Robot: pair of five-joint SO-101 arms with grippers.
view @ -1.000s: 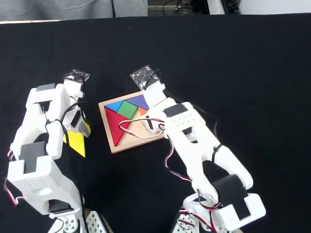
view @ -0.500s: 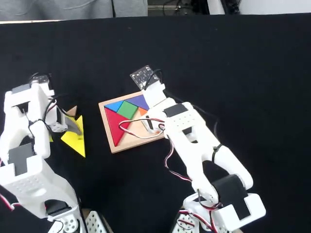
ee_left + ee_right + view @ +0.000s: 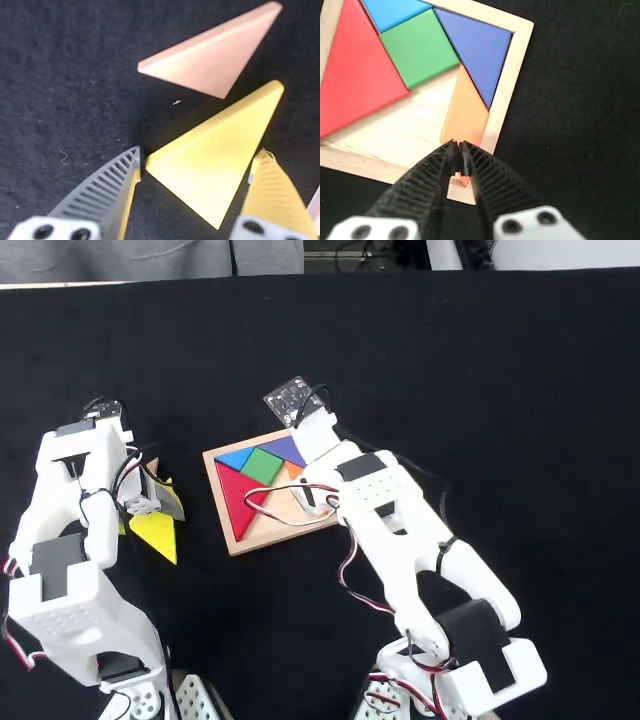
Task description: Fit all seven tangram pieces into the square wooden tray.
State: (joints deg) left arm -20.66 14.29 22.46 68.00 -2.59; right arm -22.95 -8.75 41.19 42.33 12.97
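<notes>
The square wooden tray (image 3: 262,542) lies at mid-table holding a red triangle (image 3: 235,502), a light blue triangle (image 3: 395,12), a green square (image 3: 264,464), a dark blue triangle (image 3: 477,47) and an orange piece (image 3: 465,112). My right gripper (image 3: 458,148) is shut, its tips resting on the orange piece's end near the tray rim (image 3: 507,90). Left of the tray lies a yellow triangle (image 3: 215,160). My left gripper (image 3: 200,154) is open, one finger on each side of it. A pink triangle (image 3: 212,62) lies just beyond the yellow one.
Black cloth covers the whole table (image 3: 480,390). The two arm bases stand at the near edge. Bare wood (image 3: 405,130) shows in the tray between the red triangle and the orange piece.
The left arm swung out to the left, then came back right and now stands over the yellow triangle. The right arm and the tray pieces have stayed put.
</notes>
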